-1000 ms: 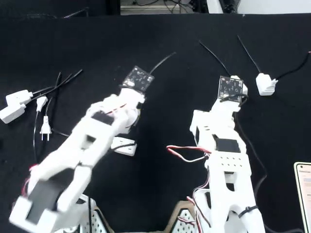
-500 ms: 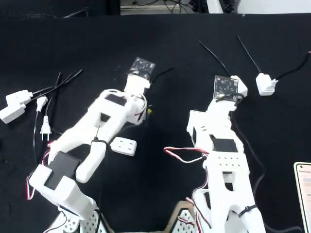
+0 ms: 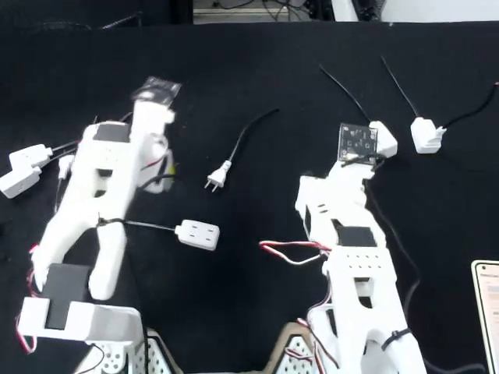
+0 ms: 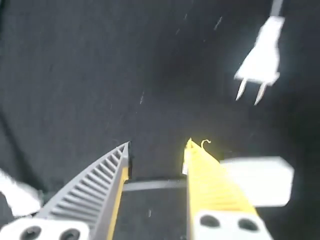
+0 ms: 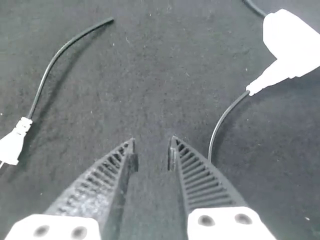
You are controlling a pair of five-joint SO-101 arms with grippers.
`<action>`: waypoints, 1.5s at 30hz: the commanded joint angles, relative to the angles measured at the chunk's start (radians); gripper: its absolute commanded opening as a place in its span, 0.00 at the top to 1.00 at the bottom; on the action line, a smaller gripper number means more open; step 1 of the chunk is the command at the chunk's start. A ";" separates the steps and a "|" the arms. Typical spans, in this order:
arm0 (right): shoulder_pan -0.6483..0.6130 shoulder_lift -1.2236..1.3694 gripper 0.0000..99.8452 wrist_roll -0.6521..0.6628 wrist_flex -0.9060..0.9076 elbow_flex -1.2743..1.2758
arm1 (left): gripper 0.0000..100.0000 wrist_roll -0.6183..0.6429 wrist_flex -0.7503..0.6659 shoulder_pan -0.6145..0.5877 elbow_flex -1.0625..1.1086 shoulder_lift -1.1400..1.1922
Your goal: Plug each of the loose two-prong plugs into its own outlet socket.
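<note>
A white two-prong plug (image 3: pixel 218 178) on a black cord lies loose on the black cloth, mid-table. The white outlet socket (image 3: pixel 197 234) sits nearer the front, a cord running from it under the left arm. In the left wrist view the plug (image 4: pixel 260 62) and the socket (image 4: pixel 260 180) both lie off to one side of my left gripper (image 4: pixel 156 152), which is open and holds nothing. My right gripper (image 5: pixel 151 150) is open over bare cloth, between the plug (image 5: pixel 11 145) and a white adapter (image 5: pixel 295 42) with its cord.
Two white adapters (image 3: pixel 23 167) and a small plug (image 3: pixel 66 164) with cords lie at the left edge. The other white adapter (image 3: pixel 426 134) lies at the back right, with thin black cables (image 3: pixel 343 86) near it. A phone sits at the right edge.
The left arm has swung from over mid-table to the left, and the plug and its cord now lie uncovered. The right arm has shifted only slightly.
</note>
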 commanded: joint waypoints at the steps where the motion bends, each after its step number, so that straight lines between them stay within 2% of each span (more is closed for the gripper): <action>1: -0.063 -0.027 0.89 0.115 0.075 -0.102 | 0.82 -0.014 0.021 -0.070 0.067 -0.048; 7: -0.117 0.004 0.89 0.353 0.397 -0.386 | 0.82 -0.003 -0.094 -0.128 0.246 -0.048; 13: -0.127 0.240 0.89 0.661 0.686 -0.699 | 0.82 0.222 -0.127 -0.197 0.268 -0.035; 17: -0.198 0.374 0.90 0.875 0.717 -0.803 | 0.82 0.330 -0.135 -0.199 0.300 -0.035; 19: -0.249 0.417 0.90 0.991 0.704 -0.817 | 0.82 0.362 -0.184 -0.209 0.343 -0.035; 23: -0.347 0.492 0.89 1.215 0.578 -0.816 | 0.82 0.402 -0.293 -0.271 0.410 -0.037; 26: -0.411 0.555 0.89 1.250 0.505 -0.819 | 0.82 0.430 -0.301 -0.300 0.410 -0.037; 30: -0.494 0.659 0.89 1.269 0.499 -0.820 | 0.82 0.433 -0.302 -0.298 0.410 -0.037; 36: -0.516 0.825 0.72 1.303 0.497 -0.908 | 0.82 0.433 -0.302 -0.298 0.410 -0.037; 39: -0.496 0.883 0.75 1.324 0.499 -0.989 | 0.82 0.433 -0.302 -0.298 0.410 -0.037; 42: -0.493 0.935 0.77 1.427 0.499 -1.040 | 0.82 0.433 -0.304 -0.297 0.400 -0.037; 45: -0.494 1.001 0.77 1.441 0.499 -1.070 | 0.82 0.433 -0.304 -0.297 0.400 -0.037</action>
